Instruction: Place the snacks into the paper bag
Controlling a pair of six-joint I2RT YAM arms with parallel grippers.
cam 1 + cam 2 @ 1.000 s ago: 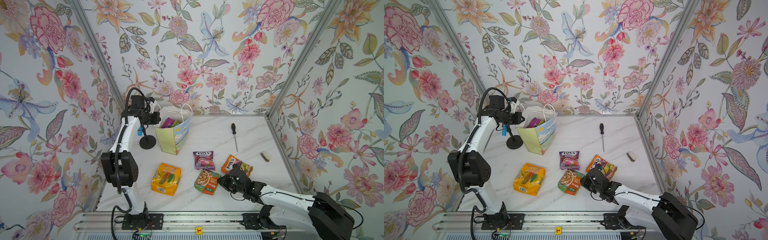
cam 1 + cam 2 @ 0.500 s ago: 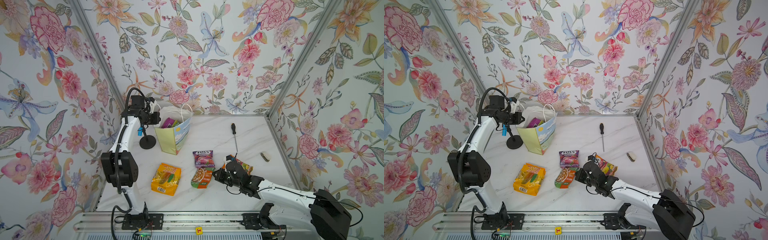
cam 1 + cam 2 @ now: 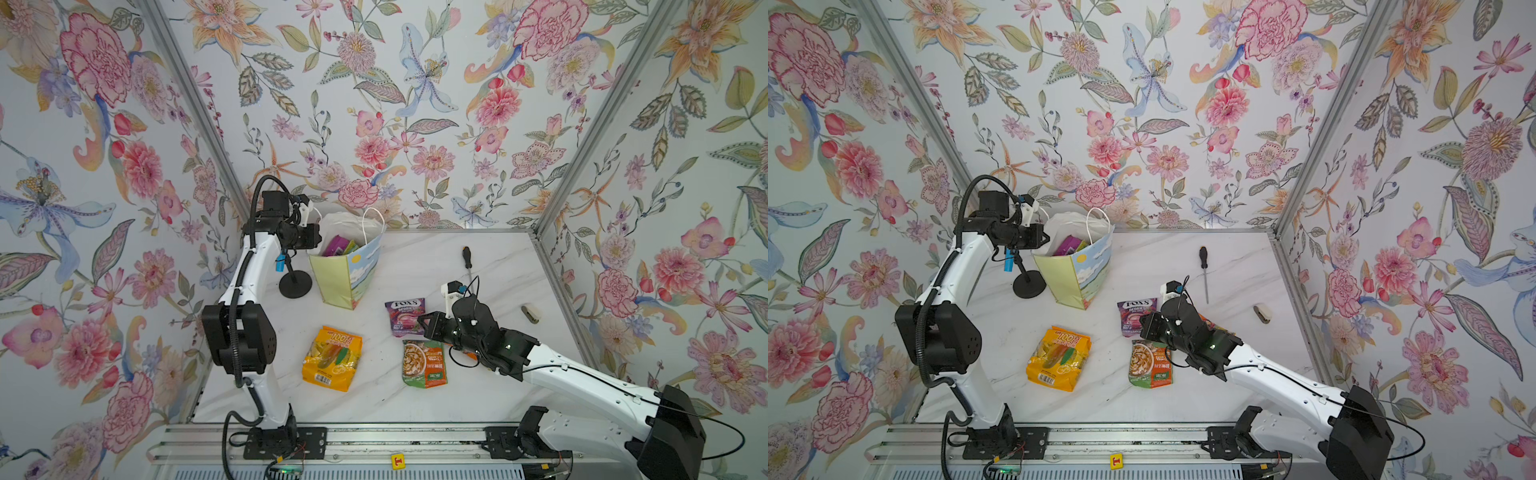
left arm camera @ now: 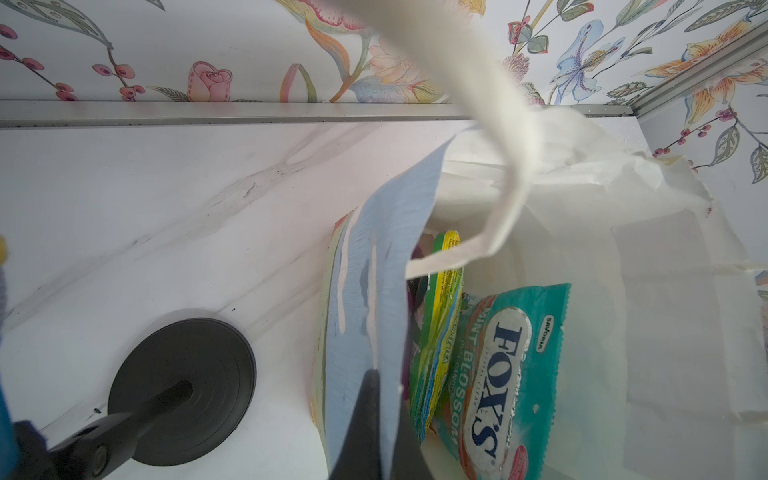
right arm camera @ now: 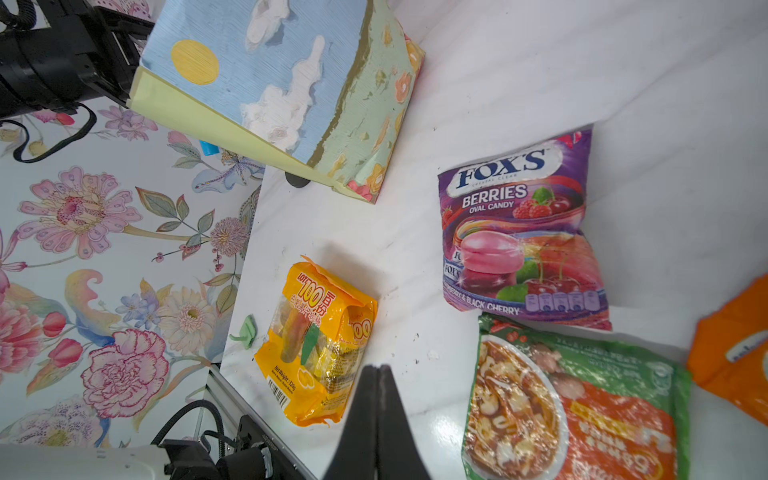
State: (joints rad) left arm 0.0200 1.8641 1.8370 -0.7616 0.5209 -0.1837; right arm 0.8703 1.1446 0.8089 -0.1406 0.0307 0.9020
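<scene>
In both top views the paper bag point(image 3: 347, 272) stands upright on the white marble table point(image 3: 415, 399), a little left of the centre of the frame, and its mouth is open. The left gripper point(image 4: 376, 376) is at the left side of the bag's rim. The left wrist view shows its black fingers point(image 4: 365, 419) closed on the blue painted wall of the bag, so it pinches the paper. Inside the bag stand a teal packet point(image 4: 509, 374) with the word FOX'S and a green-yellow packet point(image 4: 440, 328). A magenta packet point(image 3: 333, 246) also shows at the mouth in a top view.

Four snacks lie on the table outside the bag. The yellow packet point(image 3: 332, 358) is in the lower centre of the frame, below the bag. The purple packet point(image 3: 404, 316) lies to the right of the bag, and the green-orange packet point(image 3: 424, 364) is just below it. An orange packet point(image 5: 735, 361) lies beside them and is mostly hidden under the right arm in the top views.

The right gripper point(image 5: 377, 376) is at the right edge of the purple packet in the top views. Its fingers are pressed together and hold nothing.

A screwdriver point(image 3: 468, 262) lies higher in the frame, on the right part of the table. A black round stand point(image 3: 295, 284) is just left of the bag.
</scene>
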